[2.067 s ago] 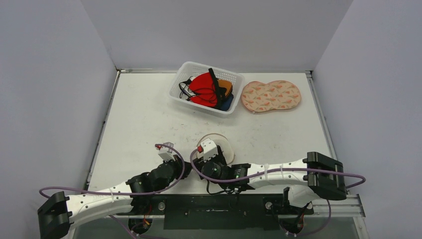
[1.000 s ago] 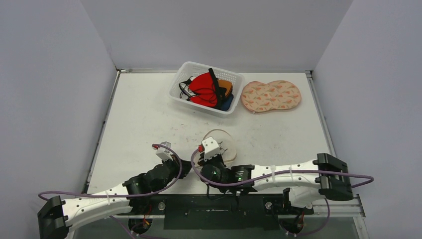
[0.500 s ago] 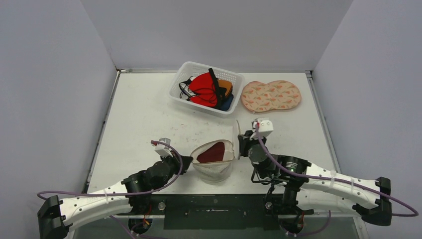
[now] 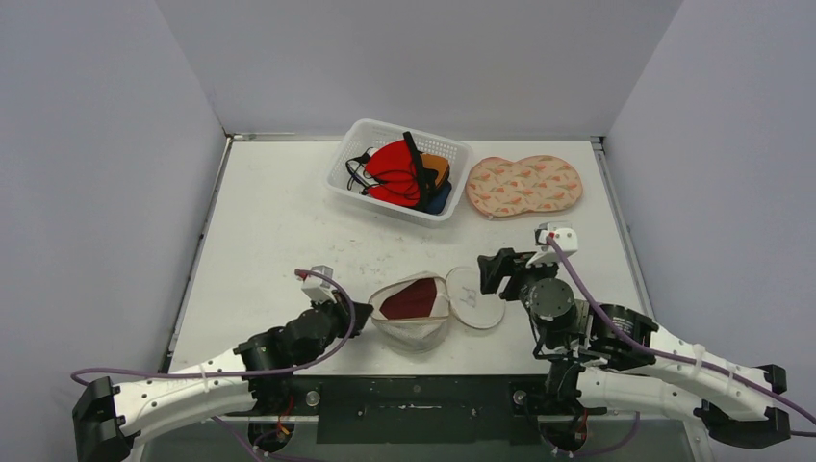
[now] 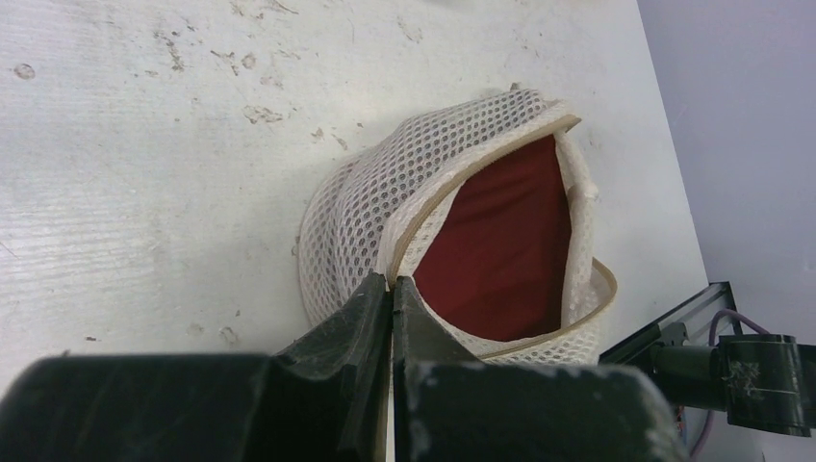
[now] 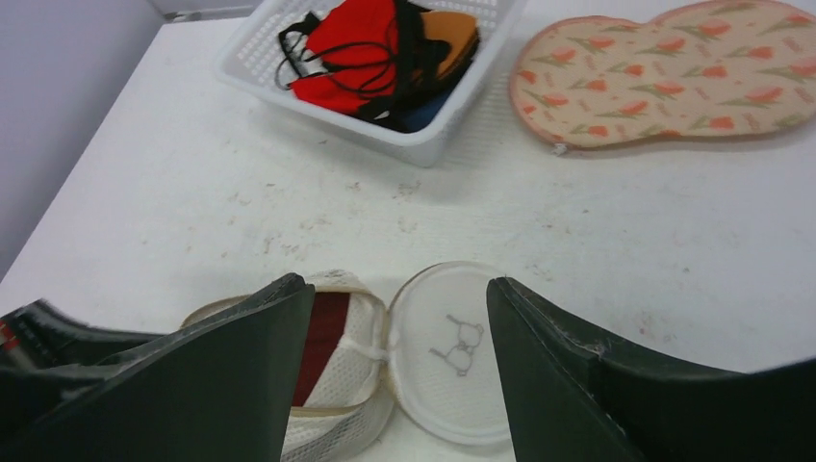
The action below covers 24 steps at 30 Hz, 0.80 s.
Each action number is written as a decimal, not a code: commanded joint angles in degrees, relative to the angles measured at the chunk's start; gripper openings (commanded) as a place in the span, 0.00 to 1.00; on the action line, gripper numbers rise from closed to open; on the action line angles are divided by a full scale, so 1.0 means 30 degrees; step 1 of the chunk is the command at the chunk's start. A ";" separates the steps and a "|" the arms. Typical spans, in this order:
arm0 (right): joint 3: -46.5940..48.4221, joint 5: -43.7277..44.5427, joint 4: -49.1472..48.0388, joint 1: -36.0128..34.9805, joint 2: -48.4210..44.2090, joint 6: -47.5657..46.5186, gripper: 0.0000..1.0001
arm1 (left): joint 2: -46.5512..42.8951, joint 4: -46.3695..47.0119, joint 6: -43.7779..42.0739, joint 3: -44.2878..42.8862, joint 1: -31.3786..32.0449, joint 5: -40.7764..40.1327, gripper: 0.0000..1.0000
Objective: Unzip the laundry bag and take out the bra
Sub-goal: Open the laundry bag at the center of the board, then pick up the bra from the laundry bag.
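The red bra (image 4: 408, 299) sits inside the opened laundry bag (image 4: 423, 332), whose rim the left hand (image 4: 359, 315) pinches; the right hand (image 4: 494, 271), spread empty, could drag the whole bag if that pinch slips

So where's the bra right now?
Overhead, the dark red bra lies inside the open mesh bag near the front edge of the table, beside the left gripper.

The whole tabletop (image 4: 279, 221) is seen from above and behind. The bag (image 5: 385, 202), shared by all views, is viewed closely from the left wrist and from farther, toward the basket (image 6: 438, 135), from the right.
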<state>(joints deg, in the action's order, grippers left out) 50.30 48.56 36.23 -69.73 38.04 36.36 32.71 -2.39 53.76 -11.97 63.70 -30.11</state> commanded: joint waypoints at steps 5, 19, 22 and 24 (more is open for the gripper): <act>-0.0493 -0.7954 -0.5278 -0.0337 0.5155 -0.3354 0.59 | 0.0519 -0.1220 0.0834 -0.2337 0.0025 0.2177 0.00; -0.3495 -1.0340 -0.9095 -0.1717 1.0094 -0.4440 0.38 | 0.1607 -0.0875 0.1174 -0.3012 0.0082 0.4831 0.00; -0.4370 -0.9446 -0.8596 -0.3011 1.0009 -0.3670 0.38 | 0.1669 -0.0518 0.1183 -0.2856 0.0050 0.4850 0.00; -0.4943 -0.9287 -0.8430 -0.3550 0.9658 -0.3147 0.38 | 0.1736 -0.0394 0.1183 -0.2787 0.0065 0.4850 0.00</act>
<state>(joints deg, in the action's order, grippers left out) 38.39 19.29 11.81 -77.12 68.55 24.69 37.58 -6.63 56.84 -19.33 63.70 -16.67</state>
